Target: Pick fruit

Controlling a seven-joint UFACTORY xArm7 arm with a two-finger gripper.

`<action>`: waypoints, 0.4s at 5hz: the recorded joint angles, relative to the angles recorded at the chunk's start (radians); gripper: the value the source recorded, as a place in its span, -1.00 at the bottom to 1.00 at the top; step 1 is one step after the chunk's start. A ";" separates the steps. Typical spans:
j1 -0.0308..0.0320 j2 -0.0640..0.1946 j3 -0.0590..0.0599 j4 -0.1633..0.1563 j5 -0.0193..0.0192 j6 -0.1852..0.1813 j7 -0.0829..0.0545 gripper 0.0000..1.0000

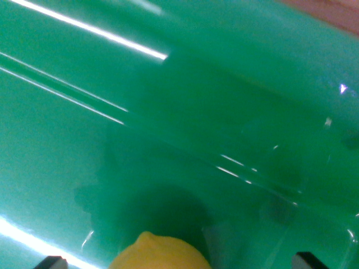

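One yellow fruit (160,253), lemon-like, sat at the bottom edge of the wrist view on a glossy green surface (185,112), which filled nearly the whole frame and carried bright streaks of reflected light. Two dark fingertips (53,262) of the gripper (182,261) showed at the bottom edge, spread apart on either side of the fruit, not touching it. A pinkish strip (331,14) crossed the top right corner.

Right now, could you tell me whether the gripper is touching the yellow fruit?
No. The wrist view shows only the top of the yellow fruit at the bottom edge, between two dark finger tips spread clear of it.
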 joint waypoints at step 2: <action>-0.0025 0.008 -0.002 -0.009 -0.0006 -0.016 -0.011 -1.00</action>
